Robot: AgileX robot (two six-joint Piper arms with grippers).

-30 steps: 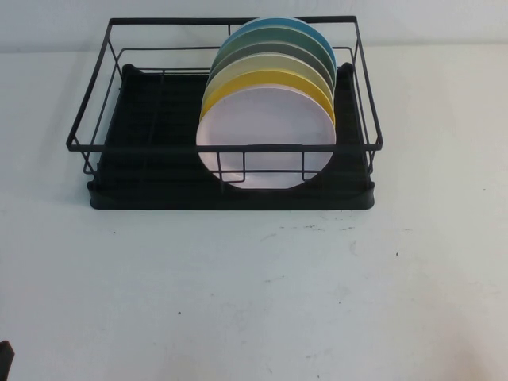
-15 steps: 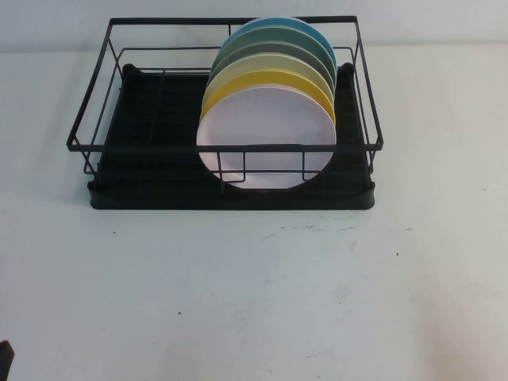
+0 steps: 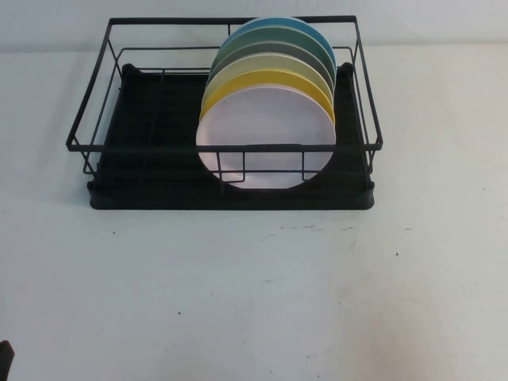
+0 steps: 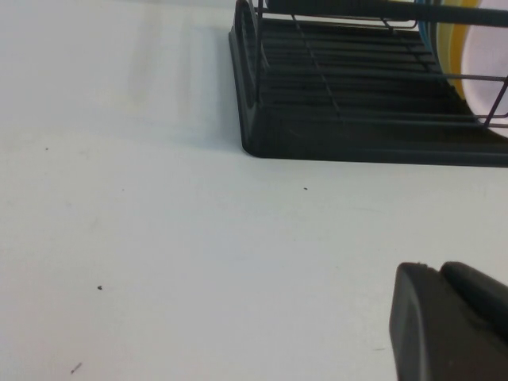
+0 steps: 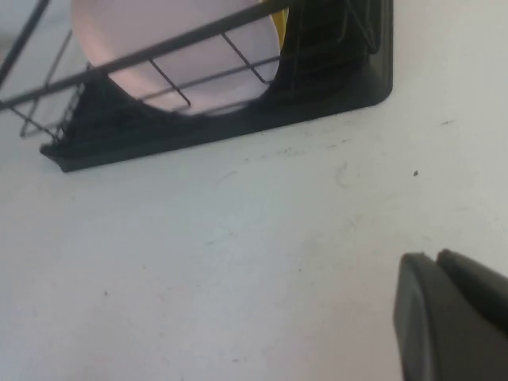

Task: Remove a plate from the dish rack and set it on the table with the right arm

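Observation:
The pale pink plate (image 3: 266, 127) stands upright at the front of a row of plates in the black wire dish rack (image 3: 143, 194), at the far middle of the white table (image 3: 254, 294). It also shows in the right wrist view (image 5: 159, 32), behind the rack's front wires. My right gripper (image 5: 435, 258) is shut and empty, low over the table in front of the rack's right corner; it is out of the high view. My left gripper (image 4: 432, 271) is shut and empty near the table's front left, with a small part of it in the high view (image 3: 5, 361).
A yellow plate (image 3: 270, 80) stands right behind the pink one, then a cream, a grey, a green and a blue plate (image 3: 274, 22). The rack's left half holds no plates. Bare table lies between the rack and both grippers.

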